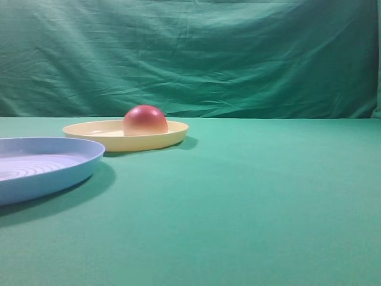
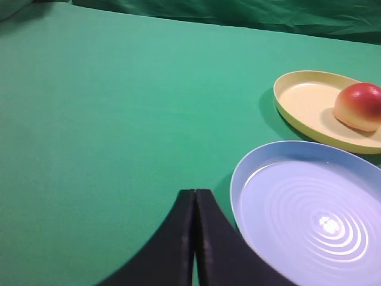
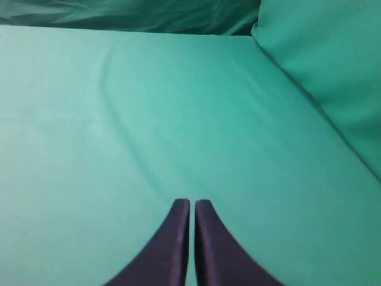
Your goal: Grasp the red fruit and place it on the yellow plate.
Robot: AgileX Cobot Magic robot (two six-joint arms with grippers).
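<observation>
The red fruit (image 1: 145, 121) rests dome-up on the yellow plate (image 1: 89, 132), toward its right side; the left wrist view shows the same red fruit (image 2: 359, 106) on the yellow plate (image 2: 300, 98) at upper right. My left gripper (image 2: 194, 192) is shut and empty, low over the green cloth just left of the blue plate, well short of the fruit. My right gripper (image 3: 192, 202) is shut with nothing between its fingers, over bare cloth. Neither gripper shows in the exterior high view.
A light-blue plate (image 1: 71, 170) with concentric ridges lies at the near left, its rim (image 2: 238, 179) close to my left gripper's right finger. Green cloth (image 1: 256, 196) covers the table, and a green backdrop (image 1: 238, 53) hangs behind. A raised fold of cloth (image 3: 333, 71) stands at the right.
</observation>
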